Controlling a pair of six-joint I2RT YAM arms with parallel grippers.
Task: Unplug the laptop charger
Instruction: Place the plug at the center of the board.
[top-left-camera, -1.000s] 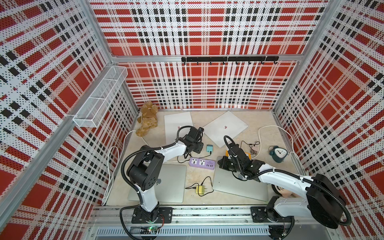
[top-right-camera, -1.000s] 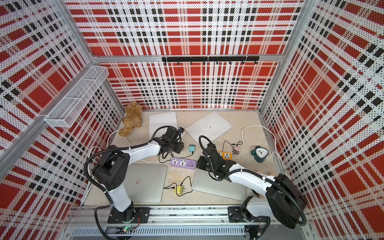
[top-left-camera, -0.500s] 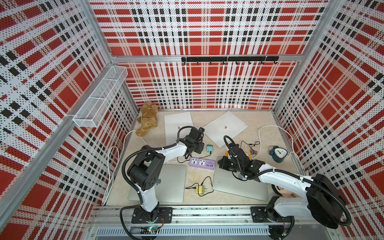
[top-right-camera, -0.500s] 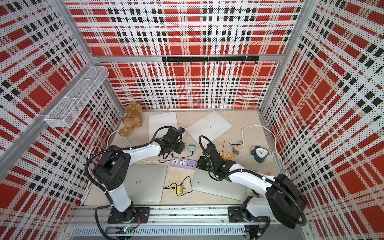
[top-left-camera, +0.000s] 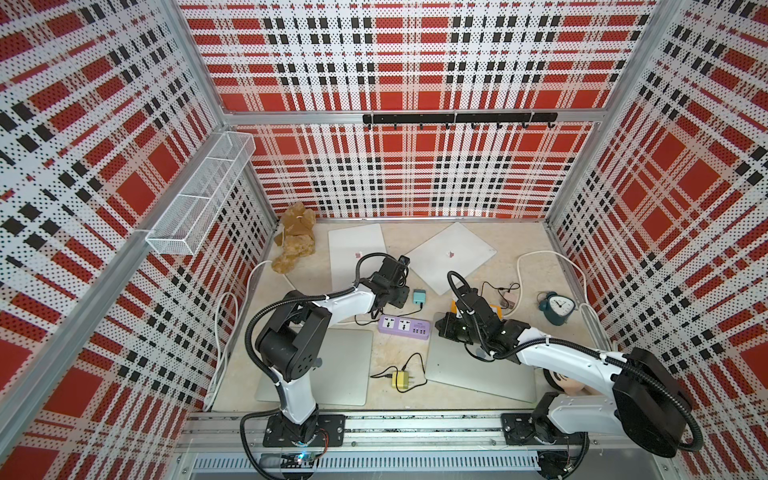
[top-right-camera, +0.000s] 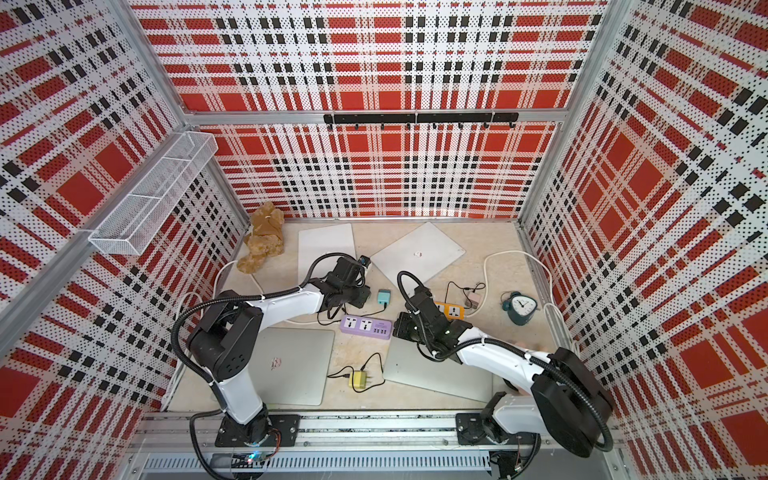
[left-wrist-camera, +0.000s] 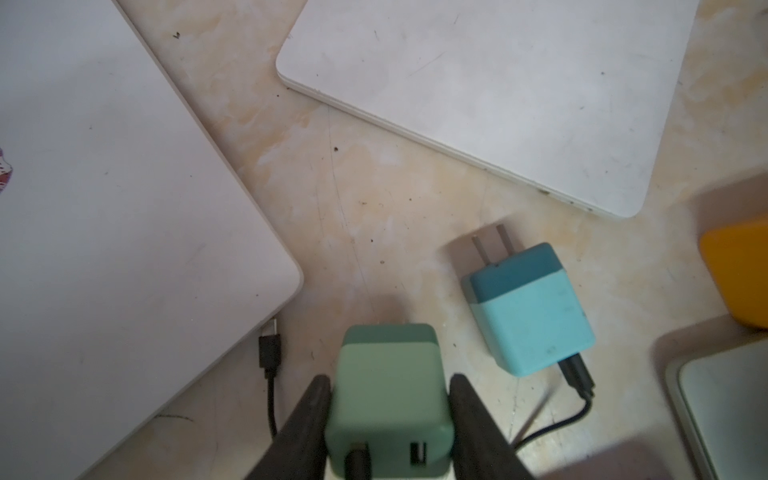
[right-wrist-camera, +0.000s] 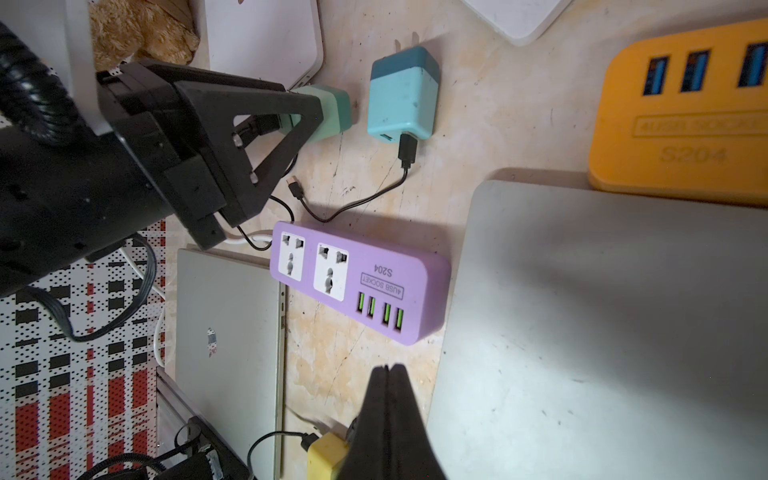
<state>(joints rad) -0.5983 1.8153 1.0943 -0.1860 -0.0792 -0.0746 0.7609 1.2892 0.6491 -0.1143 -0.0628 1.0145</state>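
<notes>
- The green charger (left-wrist-camera: 386, 361) may slip out of your left gripper (left-wrist-camera: 388, 380) if its thin black cable (left-wrist-camera: 272, 399) snags on the white laptop (left-wrist-camera: 104, 208).
- That gripper is clamped on the charger, just beside the laptop's corner and clear of the purple power strip (right-wrist-camera: 361, 282).
- The charger is a smooth, rounded plastic cube.
- Your right gripper (right-wrist-camera: 388, 372) is pressed together and empty.
</notes>
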